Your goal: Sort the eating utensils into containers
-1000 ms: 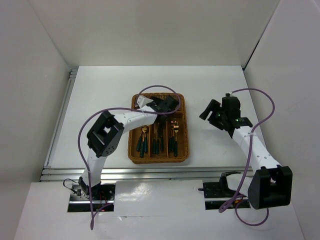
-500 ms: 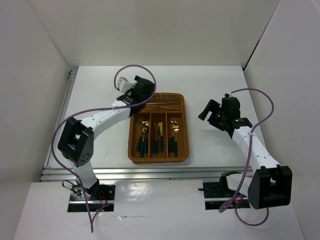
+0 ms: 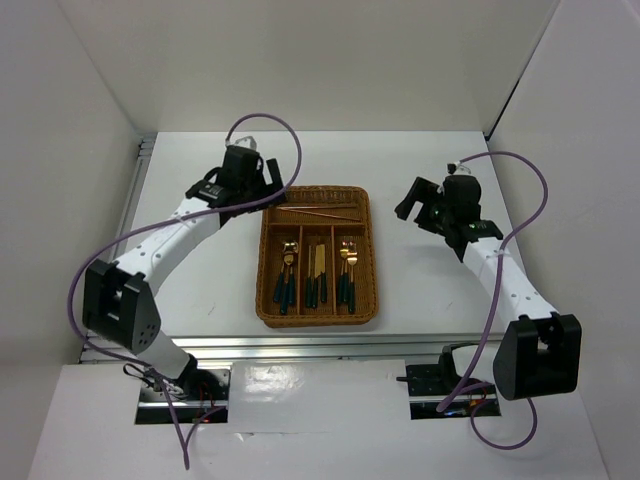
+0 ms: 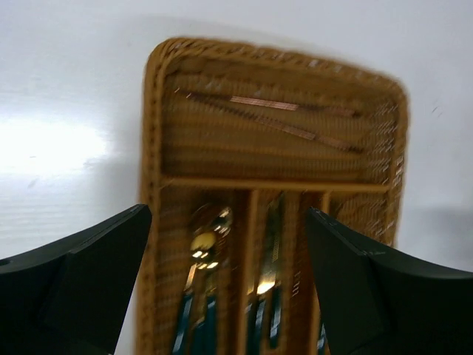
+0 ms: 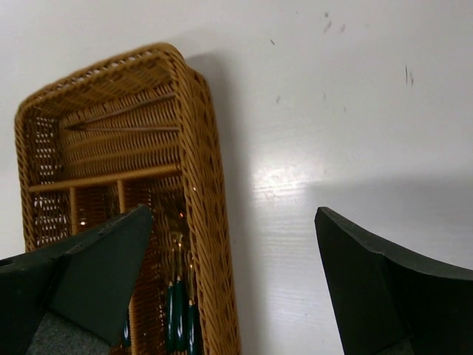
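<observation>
The brown wicker tray (image 3: 367, 262) lies mid-table. Its three long slots hold gold-headed, green-handled spoons (image 3: 287, 272), knives (image 3: 316, 274) and forks (image 3: 347, 270). Copper chopsticks (image 3: 318, 211) lie in the crosswise far slot. The tray (image 4: 152, 148) and chopsticks (image 4: 281, 118) also show in the left wrist view, and the tray (image 5: 203, 222) in the right wrist view. My left gripper (image 3: 268, 186) is open and empty, just past the tray's far left corner. My right gripper (image 3: 415, 207) is open and empty, above bare table right of the tray.
White walls enclose the table on the left, far and right sides. A metal rail (image 3: 230, 345) runs along the near edge. Purple cables loop over both arms.
My left arm has swung left and back from over the tray's crosswise slot to past its far left corner, leaving the chopsticks in the slot. My right gripper has moved slightly farther away.
</observation>
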You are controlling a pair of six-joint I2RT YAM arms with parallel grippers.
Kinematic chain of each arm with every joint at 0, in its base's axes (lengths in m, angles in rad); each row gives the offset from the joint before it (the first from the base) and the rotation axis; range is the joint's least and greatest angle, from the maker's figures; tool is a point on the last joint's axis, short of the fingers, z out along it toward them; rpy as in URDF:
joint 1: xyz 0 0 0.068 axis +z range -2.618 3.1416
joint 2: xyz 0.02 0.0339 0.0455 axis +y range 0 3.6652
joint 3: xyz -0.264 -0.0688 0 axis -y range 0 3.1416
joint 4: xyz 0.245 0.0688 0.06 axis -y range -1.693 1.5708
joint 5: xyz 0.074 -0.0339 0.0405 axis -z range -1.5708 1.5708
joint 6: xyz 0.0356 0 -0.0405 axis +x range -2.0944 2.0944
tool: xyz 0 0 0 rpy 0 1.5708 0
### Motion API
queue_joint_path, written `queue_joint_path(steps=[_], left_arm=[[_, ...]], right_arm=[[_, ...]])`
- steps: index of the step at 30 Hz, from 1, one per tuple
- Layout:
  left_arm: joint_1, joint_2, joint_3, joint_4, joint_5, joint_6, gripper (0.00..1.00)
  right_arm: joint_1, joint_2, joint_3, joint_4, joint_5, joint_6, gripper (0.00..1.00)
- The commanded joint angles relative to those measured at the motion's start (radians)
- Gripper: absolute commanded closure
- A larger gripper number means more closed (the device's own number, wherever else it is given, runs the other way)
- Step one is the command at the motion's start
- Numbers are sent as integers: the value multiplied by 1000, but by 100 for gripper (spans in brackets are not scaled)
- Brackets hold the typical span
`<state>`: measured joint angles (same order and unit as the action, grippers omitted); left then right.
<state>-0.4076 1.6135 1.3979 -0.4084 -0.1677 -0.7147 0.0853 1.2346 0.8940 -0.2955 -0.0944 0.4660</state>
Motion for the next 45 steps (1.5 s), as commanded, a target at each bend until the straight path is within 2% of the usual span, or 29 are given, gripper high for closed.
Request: queue_joint_path(steps=[1,7,9,12,19,24,34,45], left_arm=[[12,-131,-71,-3,66,167,0],[12,-326,-250,82,86,231,2],[12,-378,-310,108,25,196,2],[12,-444,-391,177,16,196,3],[21,-556,-525,195,-104,147,3],[21,-656,-660,235,-46,127,3],[21,-802,-795,237,-76,118,3],[21,-889,-898,310,-130,129,3]], right_arm=[[1,-3,57,123,-5,-69,0],[1,-12,34,171,59,-47,0],[1,-21,8,202,70,-47,0],[1,-63,-21,237,70,-56,0],[1,-155,-78,266,35,-46,0],[1,-207,-139,266,22,-17,0],[1,-268,-196,234,-31,-17,0],[1,-310,-288,317,-51,-7,0]])
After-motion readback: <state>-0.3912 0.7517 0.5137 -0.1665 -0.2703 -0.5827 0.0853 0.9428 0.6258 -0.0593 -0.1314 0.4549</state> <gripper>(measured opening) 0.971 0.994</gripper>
